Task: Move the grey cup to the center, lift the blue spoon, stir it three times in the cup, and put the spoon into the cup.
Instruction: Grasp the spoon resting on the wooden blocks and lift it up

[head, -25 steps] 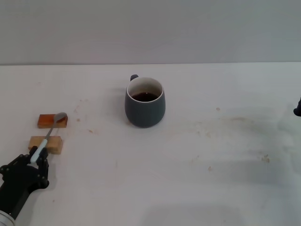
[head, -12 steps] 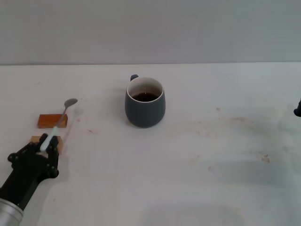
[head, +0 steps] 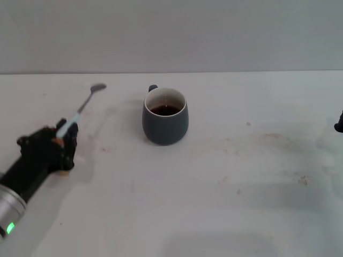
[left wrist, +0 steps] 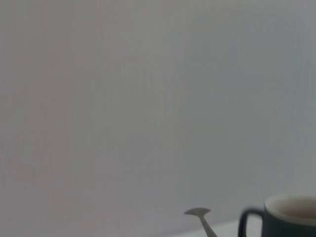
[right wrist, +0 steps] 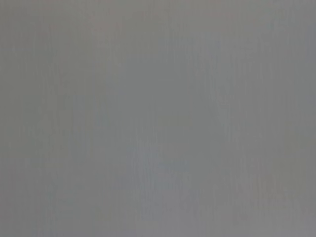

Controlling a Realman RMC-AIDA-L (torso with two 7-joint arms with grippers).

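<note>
The grey cup (head: 165,116) stands upright near the table's middle, dark liquid inside, its handle pointing away from me. My left gripper (head: 63,134) is to its left, raised off the table and shut on the pale handle of the blue spoon (head: 86,103). The spoon slants up and away, its metal bowl highest. In the left wrist view the blue spoon's bowl (left wrist: 198,213) shows beside the grey cup (left wrist: 289,217). Only a dark tip of my right gripper (head: 338,124) shows at the table's right edge.
A bit of a wooden block (head: 65,169) peeks out under my left gripper. The white table (head: 225,176) has faint brown stains right of the cup. A plain grey wall stands behind.
My left gripper has lifted the spoon off the two wooden blocks and carried it up and away from me. The blocks are now mostly hidden behind the gripper. The cup has not moved.
</note>
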